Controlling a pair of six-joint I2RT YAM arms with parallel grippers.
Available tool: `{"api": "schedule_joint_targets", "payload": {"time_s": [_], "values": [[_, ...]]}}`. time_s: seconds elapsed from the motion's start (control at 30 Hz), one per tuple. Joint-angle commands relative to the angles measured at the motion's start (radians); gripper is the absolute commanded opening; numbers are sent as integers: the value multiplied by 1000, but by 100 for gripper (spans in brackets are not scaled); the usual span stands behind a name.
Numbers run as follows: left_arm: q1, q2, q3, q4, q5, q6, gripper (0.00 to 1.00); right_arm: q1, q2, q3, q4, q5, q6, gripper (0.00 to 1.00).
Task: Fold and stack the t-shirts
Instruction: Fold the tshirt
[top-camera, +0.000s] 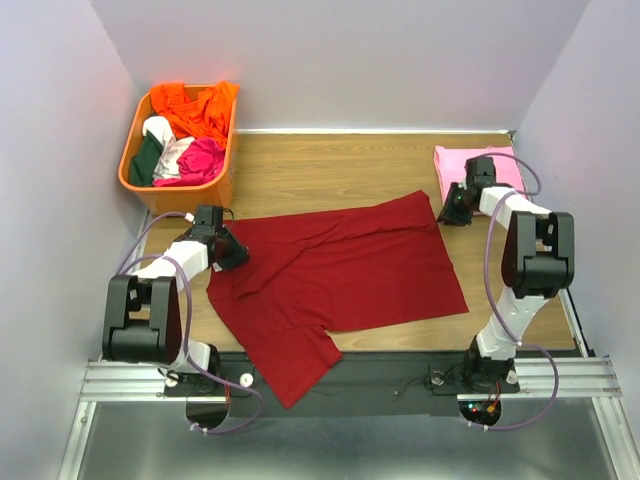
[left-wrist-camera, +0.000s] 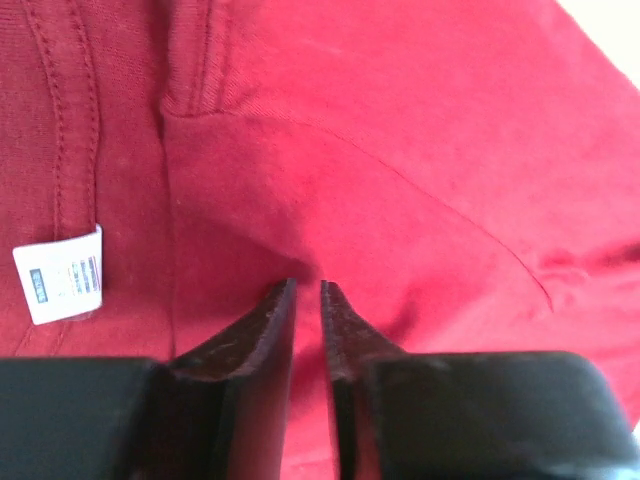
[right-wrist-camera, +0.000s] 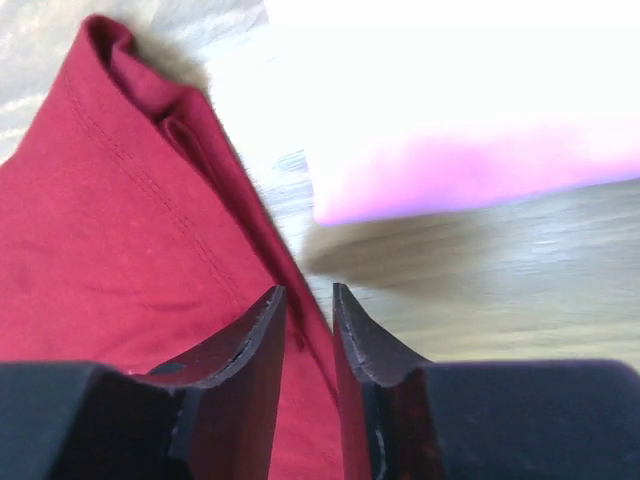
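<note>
A maroon t-shirt (top-camera: 340, 275) lies spread flat on the wooden table, one sleeve hanging over the near edge. My left gripper (top-camera: 232, 252) is at its left edge by the collar, and in the left wrist view the jaws (left-wrist-camera: 308, 285) are slightly open over the maroon cloth beside the white neck label (left-wrist-camera: 60, 272). My right gripper (top-camera: 455, 212) is at the shirt's far right corner, where it (right-wrist-camera: 308, 290) is slightly open at the maroon hem (right-wrist-camera: 150, 200). A folded light pink t-shirt (top-camera: 450, 162) lies just behind that gripper and shows close up (right-wrist-camera: 450, 170) in the right wrist view.
An orange plastic basket (top-camera: 195, 195) holding several crumpled garments stands at the back left, close behind the left gripper. Walls close in the table on the left, back and right. Bare wood (top-camera: 340, 170) shows behind the maroon shirt.
</note>
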Motion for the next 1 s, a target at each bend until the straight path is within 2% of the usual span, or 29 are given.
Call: {"api": "schedule_joint_targets", "payload": {"time_s": [0.0,0.1,0.23,0.33,0.5,0.63,0.97], "values": [[1,-110,67,-22,-33,27,35,-9,-68,86,12,-70,-23,33],[-4,-125,127,-20,-95,46,40,-9,-46,148,56,-156,3,34],[-9,-54,181,15,-153,82,41,-5,35,247,93,-223,33,33],[-13,12,214,44,-208,93,37,3,107,324,130,-271,54,30],[-16,90,225,83,-296,47,29,14,207,361,177,-300,82,25],[-13,162,214,86,-296,-6,26,14,265,338,196,-257,97,21],[7,228,124,107,-251,-65,20,-44,279,220,194,-67,92,17]]}}
